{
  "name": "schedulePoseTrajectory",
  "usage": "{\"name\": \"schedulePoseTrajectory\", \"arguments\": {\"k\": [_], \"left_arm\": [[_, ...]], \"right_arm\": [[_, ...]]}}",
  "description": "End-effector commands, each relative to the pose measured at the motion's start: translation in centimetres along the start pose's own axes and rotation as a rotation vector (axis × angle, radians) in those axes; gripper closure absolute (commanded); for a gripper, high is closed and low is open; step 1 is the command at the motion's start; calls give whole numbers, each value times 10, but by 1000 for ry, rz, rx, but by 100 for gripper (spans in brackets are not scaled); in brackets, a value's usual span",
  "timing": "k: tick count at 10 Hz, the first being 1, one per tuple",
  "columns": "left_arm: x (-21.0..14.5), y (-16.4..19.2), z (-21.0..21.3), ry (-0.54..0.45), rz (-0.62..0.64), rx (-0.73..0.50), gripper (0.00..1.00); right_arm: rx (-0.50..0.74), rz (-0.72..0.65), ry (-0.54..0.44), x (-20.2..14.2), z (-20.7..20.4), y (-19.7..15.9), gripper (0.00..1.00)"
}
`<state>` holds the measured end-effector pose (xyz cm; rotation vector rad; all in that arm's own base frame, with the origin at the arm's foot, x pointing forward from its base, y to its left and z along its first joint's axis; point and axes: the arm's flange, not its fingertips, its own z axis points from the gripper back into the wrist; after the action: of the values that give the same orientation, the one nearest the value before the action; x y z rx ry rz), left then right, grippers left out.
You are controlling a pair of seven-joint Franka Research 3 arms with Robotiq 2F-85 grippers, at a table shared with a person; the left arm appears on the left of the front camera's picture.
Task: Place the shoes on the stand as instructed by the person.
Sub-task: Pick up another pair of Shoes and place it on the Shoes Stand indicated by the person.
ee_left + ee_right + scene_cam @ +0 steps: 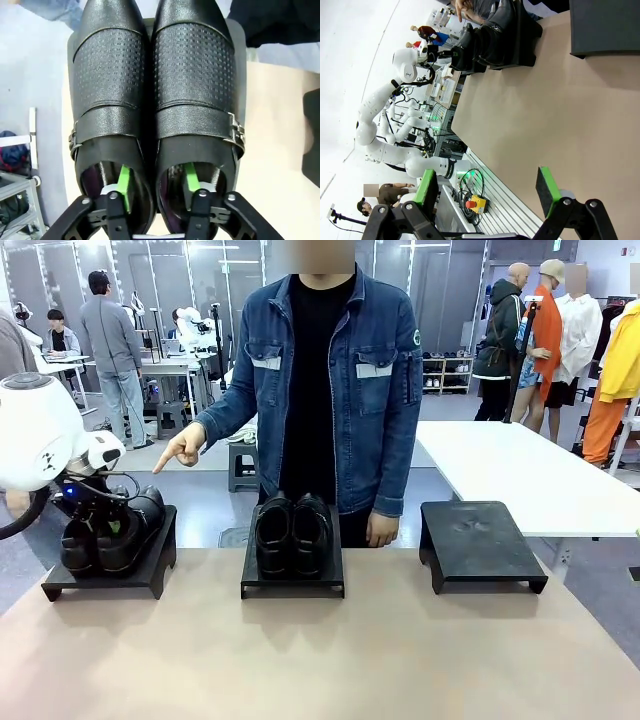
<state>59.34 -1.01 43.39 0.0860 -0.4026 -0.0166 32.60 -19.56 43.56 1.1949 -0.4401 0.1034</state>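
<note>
L tool [156, 187] fingers inside glossy, grid-embossed buckle shoes [155, 100], grip unclear; R tool [487, 187] wide.

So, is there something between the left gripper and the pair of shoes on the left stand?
Nothing visible. The left gripper is at the pair of shoes on the left stand, with one green-padded finger inside each shoe's opening.
</note>
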Motion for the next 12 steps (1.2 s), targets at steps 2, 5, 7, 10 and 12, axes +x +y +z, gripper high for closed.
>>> {"name": "schedulePoseTrajectory", "arguments": {"k": [2,5,7,10,12], "left_arm": [[-2,-3,7,2,9,30,0],[-4,-2,14,6,15,30,0],[1,1,8,-8,1,1,0],[1,1,8,-8,1,1,0],[1,1,8,-8,1,1,0]], "right_arm": [[8,8,-8,0,0,1,0],[8,8,-8,0,0,1,0],[8,8,-8,0,0,1,0],[8,8,-8,0,0,1,0],[8,8,-8,0,0,1,0]]}}
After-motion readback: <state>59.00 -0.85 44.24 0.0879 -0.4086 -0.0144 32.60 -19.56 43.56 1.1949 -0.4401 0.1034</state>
